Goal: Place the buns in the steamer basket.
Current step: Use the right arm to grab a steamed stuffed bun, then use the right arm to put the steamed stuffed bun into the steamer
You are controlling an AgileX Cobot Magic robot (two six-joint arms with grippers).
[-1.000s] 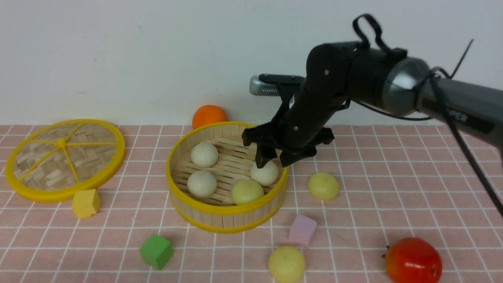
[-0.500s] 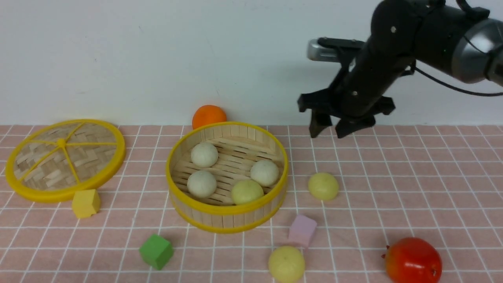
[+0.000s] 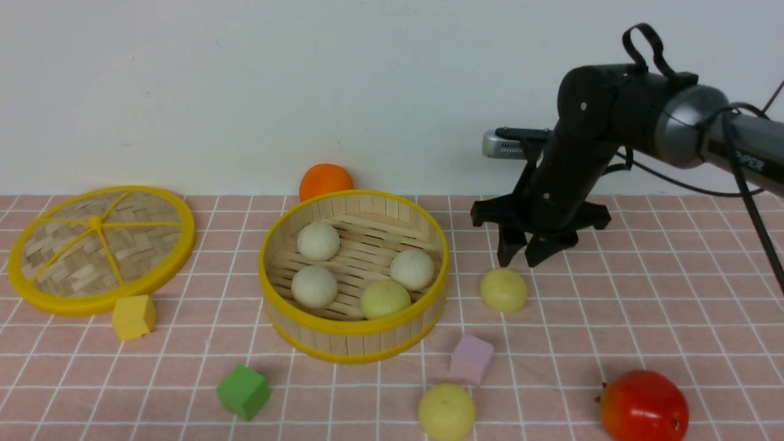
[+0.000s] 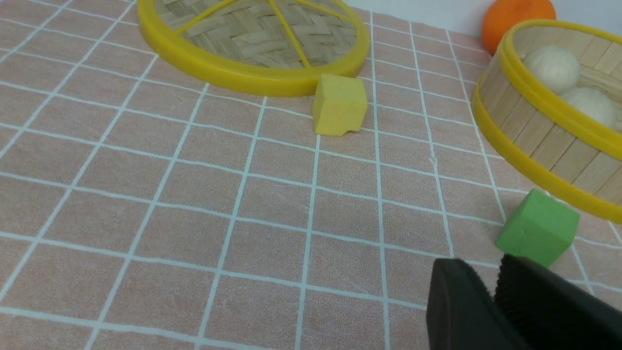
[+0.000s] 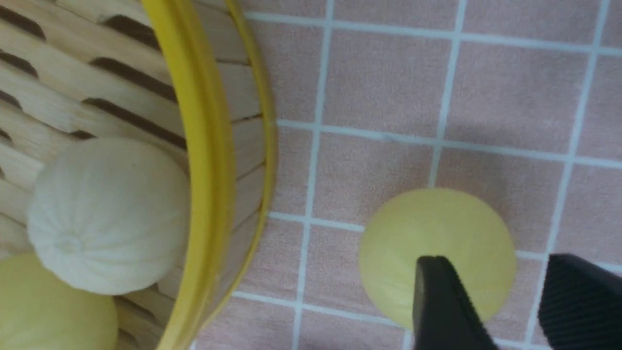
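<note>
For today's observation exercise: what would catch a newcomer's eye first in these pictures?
The round bamboo-slat steamer basket with yellow rims at table centre, holding three off-white buns and one pale yellow one. To its right, the black right hand hangs open above another pale yellow bun. A glossy red fruit sits front right.

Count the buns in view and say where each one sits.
6: four buns inside the steamer basket; two on the cloth outside. None seem hidden.

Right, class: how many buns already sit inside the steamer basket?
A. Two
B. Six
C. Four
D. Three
C: three off-white buns and one pale yellow bun lie on the slatted floor of the steamer basket; two more yellow ones are on the cloth outside.
</note>
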